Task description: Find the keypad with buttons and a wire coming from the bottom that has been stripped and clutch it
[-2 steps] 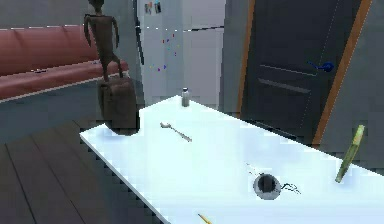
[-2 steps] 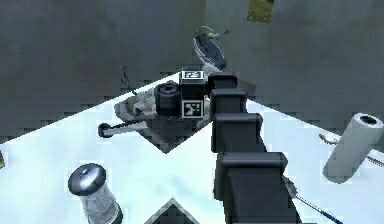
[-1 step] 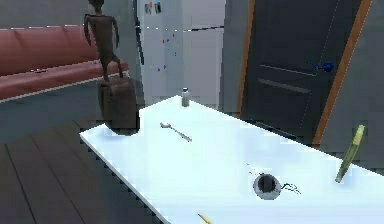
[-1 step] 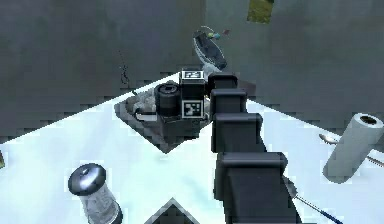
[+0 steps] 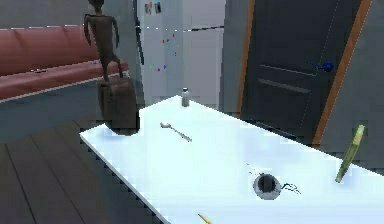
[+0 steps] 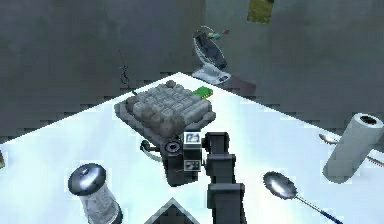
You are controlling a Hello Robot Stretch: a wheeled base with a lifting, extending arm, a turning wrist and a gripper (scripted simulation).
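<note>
Keypad (image 6: 163, 108), a grey block of raised buttons with a green patch at its 2 o'clock corner, lies on the white surface (image 6: 290, 130), near the gripper (image 6: 176, 156) and at its 11 o'clock. I cannot tell whether the fingers are spread or pressed together, or whether they hold anything. Likely risks: a nudge skids the broad block toward the surface's 12 o'clock edge, or a sweep topples the shaker (image 6: 92, 190) at 7 o'clock or flicks the spoon (image 6: 285, 187) at 4 o'clock
</note>
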